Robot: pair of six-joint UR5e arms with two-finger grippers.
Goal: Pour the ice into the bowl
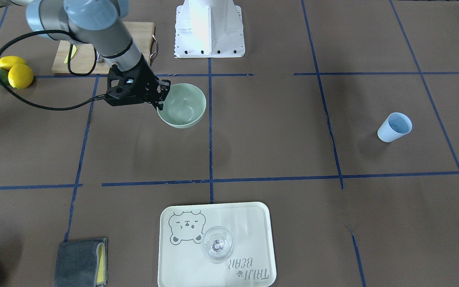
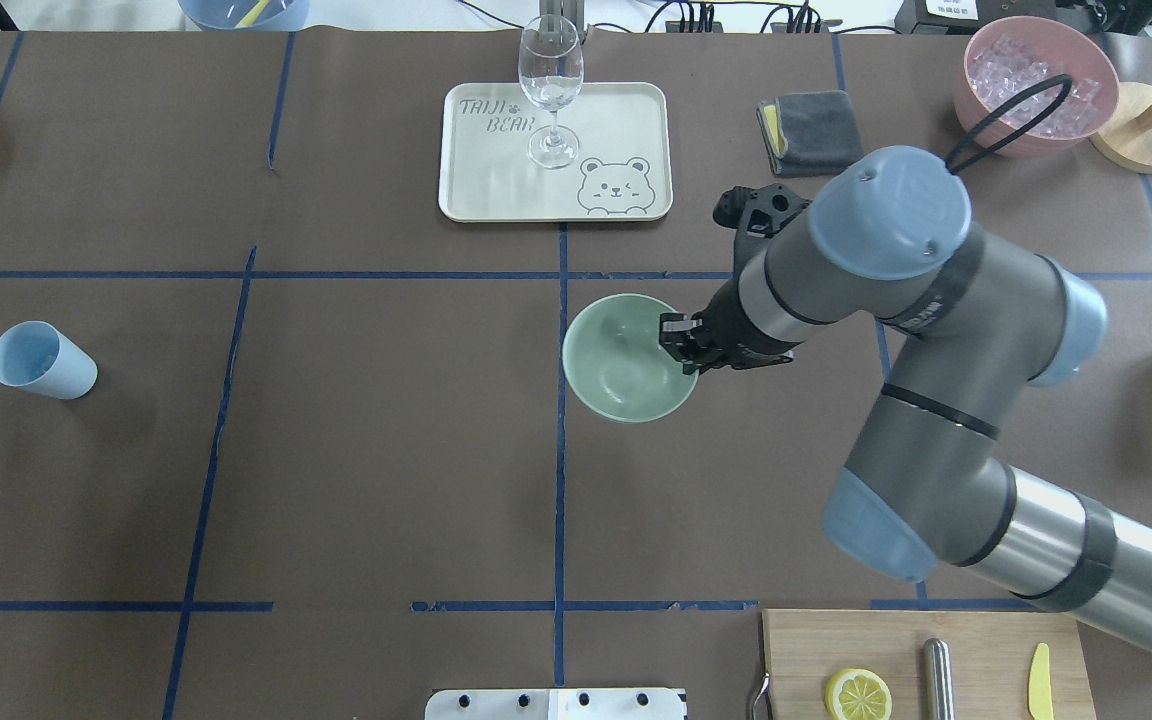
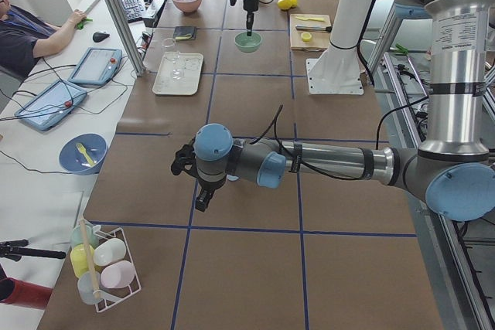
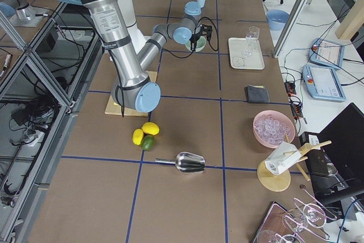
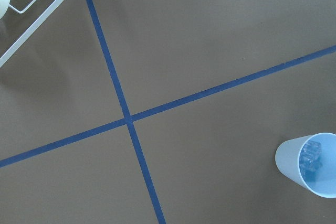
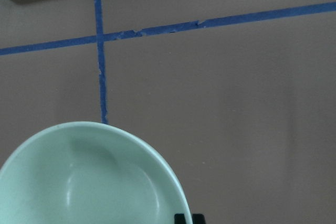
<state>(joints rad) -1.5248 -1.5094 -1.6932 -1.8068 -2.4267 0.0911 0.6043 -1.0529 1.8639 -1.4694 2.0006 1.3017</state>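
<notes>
The pour has not begun. The mint-green bowl (image 2: 626,385) is empty and holds no ice cubes. It is held in the air near the middle of the counter (image 2: 386,450), a little toward the robot's right end.

The ice (image 5: 311,157) is a few clear cubes in the bottom of the blue cup (image 2: 41,360). The cup stands well apart from the bowl, toward the counter's left end. More cubes fill a pink bowl (image 2: 1021,143) at the far right corner, on the operators' side.

The right gripper (image 2: 678,342) is carrying the bowl by the rim on its right side, with its fingers at the lip. They pinch the lip.

The left gripper (image 3: 199,191) hangs above the cup's end of the counter, with the cup just inside its wrist camera's view. It shows only in the side view, so I cannot tell how its fingers are set.

In my judgement most is still left to do: set the bowl down, grasp the cup, carry it to the bowl and tip it.

The bowl is held upright with its mouth up. Being round, it has no long axis across the counter. The cup also appears to stand upright, long axis vertical and open end up.
</notes>
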